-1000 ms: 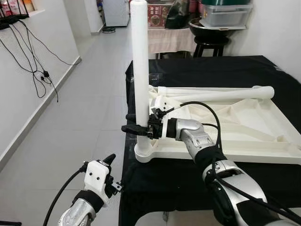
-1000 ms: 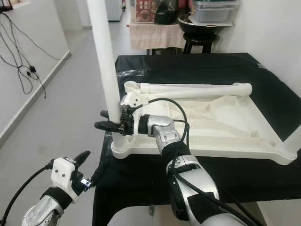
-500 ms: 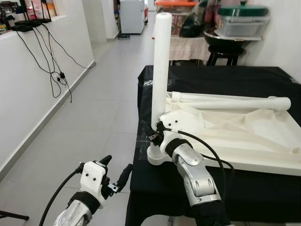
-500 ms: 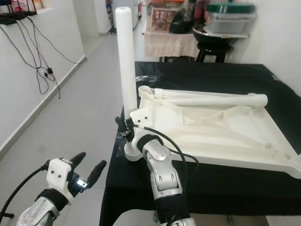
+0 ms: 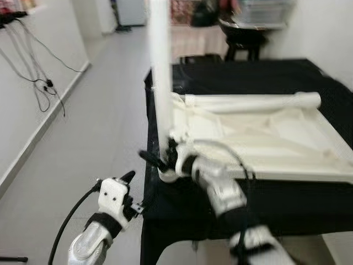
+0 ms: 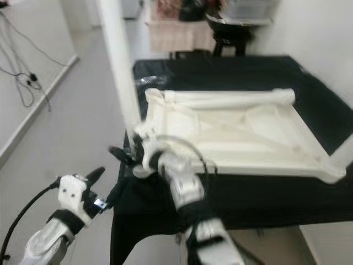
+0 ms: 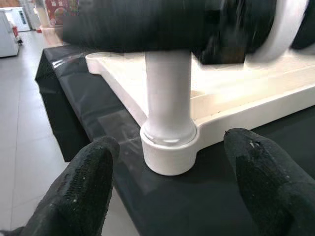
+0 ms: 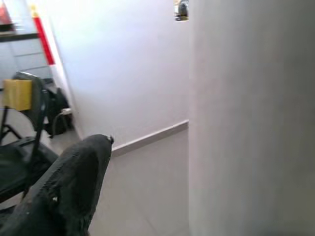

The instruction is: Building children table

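Left gripper (image 5: 129, 190): held low at the near left, off the near left corner of the black bench (image 5: 259, 83). Its fingers (image 7: 83, 189) are spread and hold nothing. In the left wrist view they frame the base of the leg with a gap on each side, touching neither; the pose reads as standby, aimed at the joint.

Leg (image 5: 160, 83): a white tube standing upright in the corner socket (image 7: 170, 150) at the near left corner of the tabletop. It stands just beyond the left gripper and between the right gripper's fingers. Judged purpose: being seated or steadied in its socket.

Right gripper (image 5: 160, 161): reaches leftward across the near edge of the tabletop to the low part of the leg, just above the socket. One black finger (image 8: 69, 187) shows on one side of the tube in the right wrist view. The fingers straddle the leg, but motion blur hides whether they clench it, so I cannot tell.

Tabletop (image 5: 287, 149): white, lying underside up on the bench, ribs showing, so the sockets face upward for the legs.

Spare leg (image 5: 253, 101): a second white tube lying flat along the far edge of the tabletop, well apart from both grippers, apparently awaiting fitting.
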Robot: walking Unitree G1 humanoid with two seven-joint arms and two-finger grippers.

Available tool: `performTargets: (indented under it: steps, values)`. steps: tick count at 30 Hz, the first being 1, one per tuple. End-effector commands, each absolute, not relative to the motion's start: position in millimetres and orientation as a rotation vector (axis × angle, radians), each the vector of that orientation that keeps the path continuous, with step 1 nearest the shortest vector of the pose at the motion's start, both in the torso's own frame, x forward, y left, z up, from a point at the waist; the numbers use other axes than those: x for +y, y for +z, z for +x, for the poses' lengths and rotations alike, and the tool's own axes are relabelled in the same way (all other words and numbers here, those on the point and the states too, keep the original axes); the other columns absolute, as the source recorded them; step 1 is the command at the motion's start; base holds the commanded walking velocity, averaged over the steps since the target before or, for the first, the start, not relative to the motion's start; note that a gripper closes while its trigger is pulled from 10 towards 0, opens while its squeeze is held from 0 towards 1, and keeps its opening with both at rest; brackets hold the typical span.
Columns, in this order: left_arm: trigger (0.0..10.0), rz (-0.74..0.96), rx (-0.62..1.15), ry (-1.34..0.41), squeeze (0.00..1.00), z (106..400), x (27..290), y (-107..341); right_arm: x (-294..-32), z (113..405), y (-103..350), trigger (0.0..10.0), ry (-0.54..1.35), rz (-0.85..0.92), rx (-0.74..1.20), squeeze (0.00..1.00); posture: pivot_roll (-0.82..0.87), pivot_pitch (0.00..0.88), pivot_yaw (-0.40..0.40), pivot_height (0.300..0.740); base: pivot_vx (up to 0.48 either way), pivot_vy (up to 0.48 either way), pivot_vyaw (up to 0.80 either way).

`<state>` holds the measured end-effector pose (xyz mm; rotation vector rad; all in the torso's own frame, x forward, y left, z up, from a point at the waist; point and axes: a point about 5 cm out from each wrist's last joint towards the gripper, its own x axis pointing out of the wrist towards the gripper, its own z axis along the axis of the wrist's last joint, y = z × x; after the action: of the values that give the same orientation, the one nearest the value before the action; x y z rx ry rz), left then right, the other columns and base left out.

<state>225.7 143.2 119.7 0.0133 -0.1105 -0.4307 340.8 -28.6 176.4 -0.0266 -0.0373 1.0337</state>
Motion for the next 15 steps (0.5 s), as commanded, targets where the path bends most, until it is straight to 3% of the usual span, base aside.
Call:
performTargets:
  steps: [1,3,12,13,14,15]
  values:
    - [10.0,0.031,-0.086,-0.446,0.00,225,140,117,-30,341,171,10.0,1.235,-0.040,-0.005,0.00,0.05,0.040,-0.008,0.740,0.000,0.000,0.00]
    - [10.0,0.040,-0.088,-0.449,0.00,225,138,118,-36,347,175,10.0,1.315,-0.062,0.003,0.00,0.05,0.035,-0.008,0.740,0.000,0.000,0.00]
    - [10.0,0.044,-0.086,-0.438,0.00,220,141,119,-38,358,177,10.0,1.317,-0.049,0.059,0.00,0.07,0.031,-0.009,0.740,0.000,0.000,0.00]
    - [10.0,0.052,-0.081,-0.436,0.00,218,141,118,-41,362,175,4.7,1.299,-0.044,0.095,0.00,0.08,0.027,-0.012,0.740,0.000,0.000,0.00]
    - [10.0,0.052,-0.081,-0.436,0.00,218,141,118,-41,362,175,4.7,1.299,-0.044,0.095,0.00,0.08,0.027,-0.012,0.740,0.000,0.000,0.00]
    - [10.0,0.055,-0.073,-0.438,0.00,213,140,117,-45,365,171,0.0,1.286,-0.046,0.132,0.00,0.08,0.025,-0.011,0.740,0.000,0.000,0.00]
